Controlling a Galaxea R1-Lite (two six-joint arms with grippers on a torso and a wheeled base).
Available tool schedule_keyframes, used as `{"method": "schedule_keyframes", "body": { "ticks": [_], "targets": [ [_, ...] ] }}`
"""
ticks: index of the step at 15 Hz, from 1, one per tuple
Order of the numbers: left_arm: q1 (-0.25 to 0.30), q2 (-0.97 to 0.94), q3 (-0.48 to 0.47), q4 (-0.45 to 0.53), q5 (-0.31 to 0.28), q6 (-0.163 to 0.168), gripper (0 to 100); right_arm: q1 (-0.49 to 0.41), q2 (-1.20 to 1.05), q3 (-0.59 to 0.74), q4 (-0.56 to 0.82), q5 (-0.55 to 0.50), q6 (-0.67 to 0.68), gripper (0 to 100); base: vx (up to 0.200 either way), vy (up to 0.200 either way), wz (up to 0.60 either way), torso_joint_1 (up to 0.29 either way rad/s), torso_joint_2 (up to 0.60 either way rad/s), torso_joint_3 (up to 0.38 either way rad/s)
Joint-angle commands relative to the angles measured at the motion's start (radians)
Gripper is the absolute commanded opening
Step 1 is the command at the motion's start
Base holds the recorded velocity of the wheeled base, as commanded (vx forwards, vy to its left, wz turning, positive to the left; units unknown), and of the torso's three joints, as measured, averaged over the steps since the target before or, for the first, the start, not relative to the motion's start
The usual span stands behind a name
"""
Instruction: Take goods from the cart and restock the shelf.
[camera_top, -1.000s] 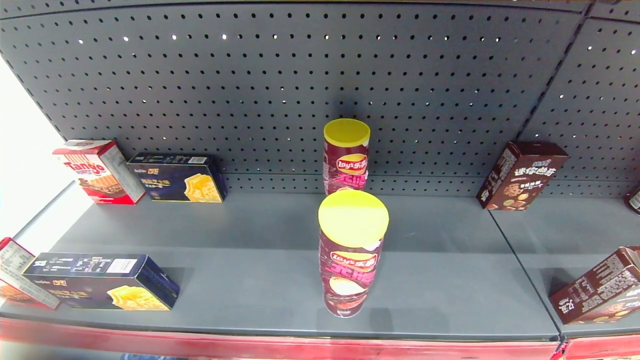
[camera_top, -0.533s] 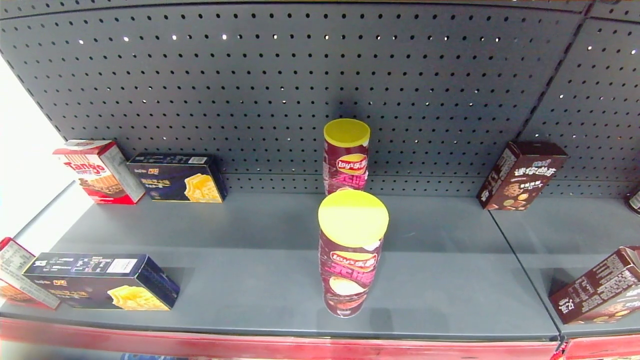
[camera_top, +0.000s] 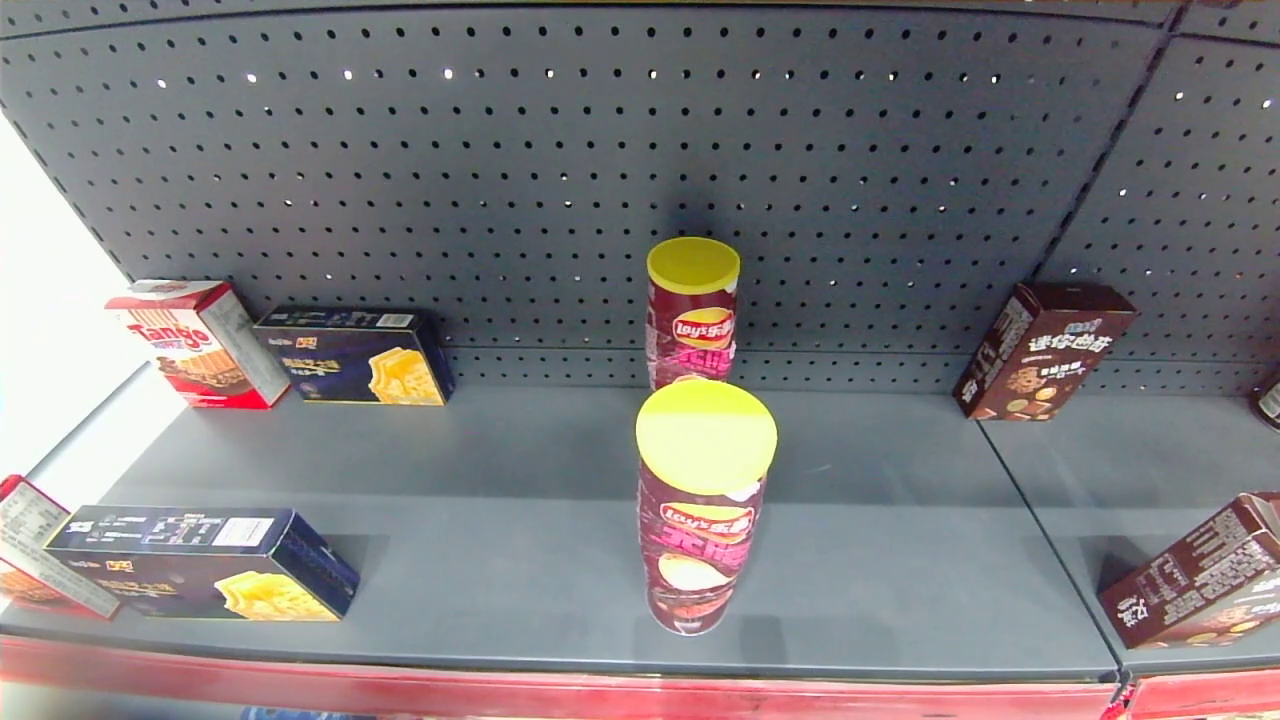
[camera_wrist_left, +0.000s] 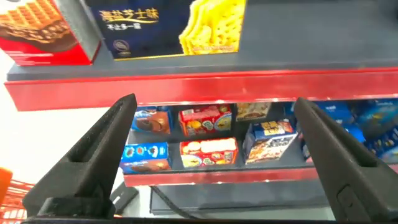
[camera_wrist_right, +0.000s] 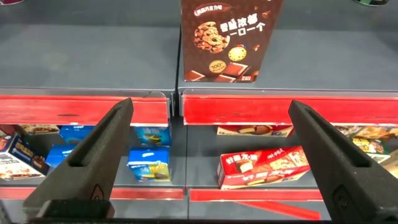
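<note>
front chip can (camera_top: 705, 510) and back chip can (camera_top: 692, 310) upright on shelf (camera_top: 480, 520), much room to fill; left end effector (camera_wrist_left: 214, 102) and right end effector (camera_wrist_right: 211, 104) spread, empty.

- The left gripper (camera_wrist_left: 214, 102) has its two black fingers (camera_wrist_left: 93, 155) spread wide apart.
- The right gripper (camera_wrist_right: 211, 104) has its two black fingers (camera_wrist_right: 87, 155) spread just as wide.
- Both grippers point forward and sit level.
</note>
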Motion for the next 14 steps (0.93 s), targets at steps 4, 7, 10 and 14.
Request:
{"method": "schedule_keyframes", "body": {
  "ticks": [4, 7, 10, 14],
  "targets": [
    [0.027, -0.054, 0.002, 0.0, -0.001, 0.026, 100, 0.0, 0.0, 0.0, 0.0, 0.0, 0.0, 100, 0.0, 0.0, 0.0, 0.0, 0.0, 0.0],
    [0.025, -0.051, 0.0, 0.0, -0.015, 0.037, 100, 0.0, 0.0, 0.0, 0.0, 0.0, 0.0, 100, 0.0, 0.0, 0.0, 0.0, 0.0, 0.0],
    [0.02, -0.051, 0.0, 0.001, -0.103, 0.092, 100, 0.0, 0.0, 0.0, 0.0, 0.0, 0.0, 100, 0.0, 0.0, 0.0, 0.0, 0.0, 0.0],
    [0.022, -0.054, 0.002, -0.002, -0.049, 0.117, 100, 0.0, 0.0, 0.0, 0.0, 0.0, 0.0, 100, 0.0, 0.0, 0.0, 0.0, 0.0, 0.0]
  ]
}}
